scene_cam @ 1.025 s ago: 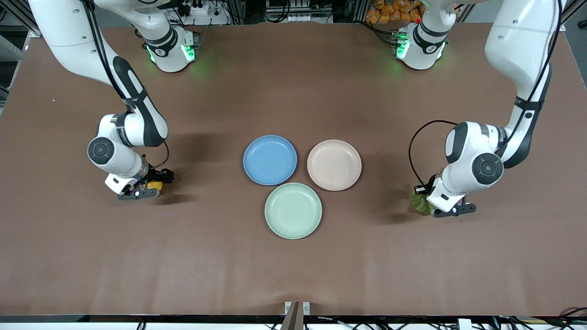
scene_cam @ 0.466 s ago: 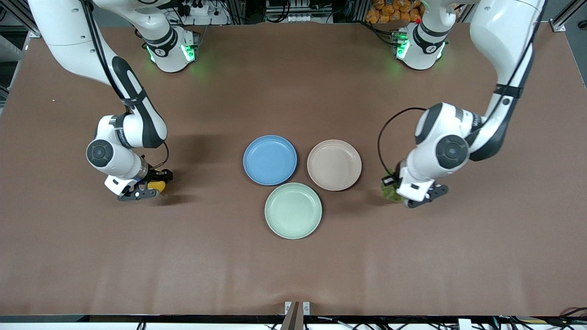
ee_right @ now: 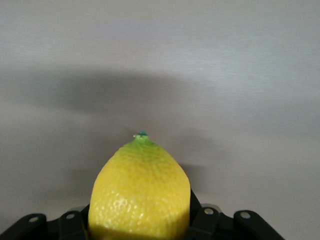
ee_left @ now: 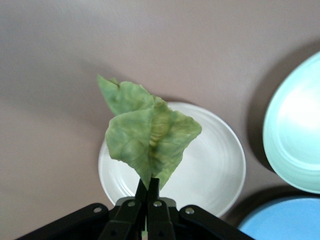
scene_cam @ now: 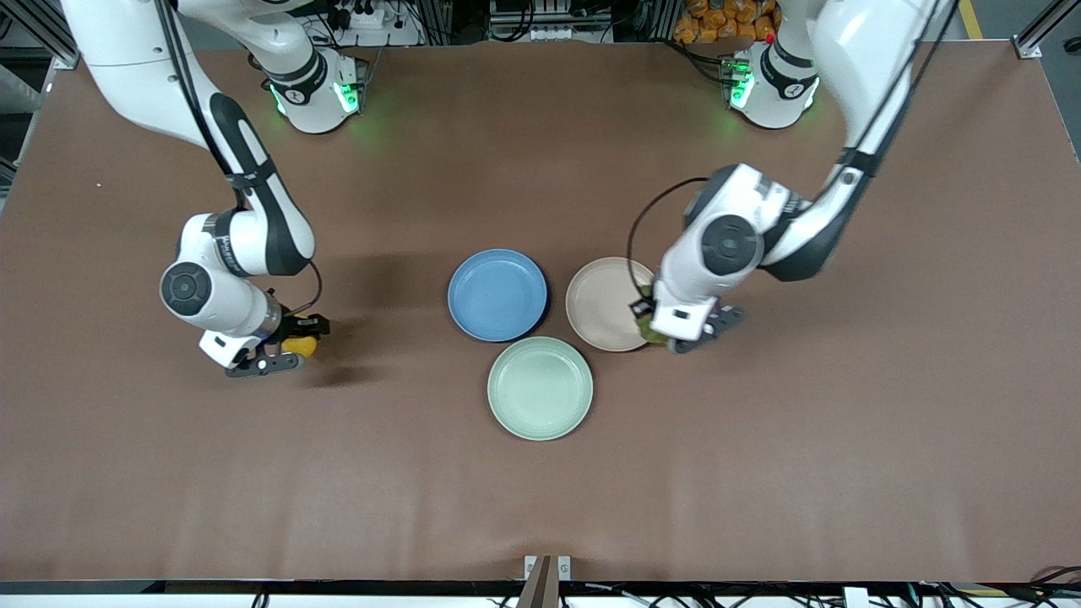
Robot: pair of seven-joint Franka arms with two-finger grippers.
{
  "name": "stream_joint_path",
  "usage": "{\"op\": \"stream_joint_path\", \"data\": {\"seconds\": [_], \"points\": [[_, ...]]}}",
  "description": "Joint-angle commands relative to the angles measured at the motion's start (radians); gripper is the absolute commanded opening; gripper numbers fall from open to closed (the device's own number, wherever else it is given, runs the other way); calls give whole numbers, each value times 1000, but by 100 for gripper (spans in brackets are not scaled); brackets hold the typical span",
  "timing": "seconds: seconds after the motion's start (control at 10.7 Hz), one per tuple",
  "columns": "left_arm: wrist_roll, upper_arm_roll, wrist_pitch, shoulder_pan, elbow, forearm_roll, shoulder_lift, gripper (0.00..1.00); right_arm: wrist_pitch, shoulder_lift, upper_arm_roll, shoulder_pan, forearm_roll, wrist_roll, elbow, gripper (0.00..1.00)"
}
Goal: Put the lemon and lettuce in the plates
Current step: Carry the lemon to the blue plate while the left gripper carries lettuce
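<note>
Pale mint-green round plate [scene_cam: 540, 388] sits nearest the front camera, empty.

Right gripper [scene_cam: 272, 353] is up over bare brown table [scene_cam: 540, 498] toward the right arm's end, well apart from the plates. Jaws clamped on the small oval bright yellow lemon [scene_cam: 300, 345]; in the right wrist view the lemon [ee_right: 140, 192] fills the gap between the fingers, green-tipped end pointing outward.

Left gripper [scene_cam: 676, 338] hangs over the rim of the pale beige-pink round matte plate [scene_cam: 604, 306], on its left-arm side. Fingers [ee_left: 156, 200] pinched nearly closed on the stem end of the green wrinkly lettuce leaf [ee_left: 150, 140], leaf hanging above that plate [ee_left: 215, 175].

Blue round matte plate [scene_cam: 497, 295] is empty, just beside the beige-pink one, toward the right arm's end.
</note>
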Motion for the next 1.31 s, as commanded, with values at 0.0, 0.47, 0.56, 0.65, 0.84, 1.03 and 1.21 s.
{"op": "stream_joint_path", "data": {"seconds": [0.0,0.47,0.56,0.65,0.84,1.03,1.21], "points": [[-145,2,-7,-78,45,17,46,0,-14,-24,6,57,76,11,2,0],[-160,11,-27,-91,103,51,69,100,-17,-19,39,249,77,310,92,0],[-158,11,-71,-91,139,54,54,100,-17,-18,50,282,77,365,100,0],[-153,13,-111,-85,175,90,31,100,-17,-10,70,302,77,427,114,0],[-146,11,-186,-79,232,194,-12,100,-17,4,102,344,77,525,137,0],[10,11,-225,-27,245,230,-72,100,-8,25,107,375,77,561,138,0],[162,4,-246,65,243,212,-142,100,-2,57,119,395,80,576,146,0]]}}
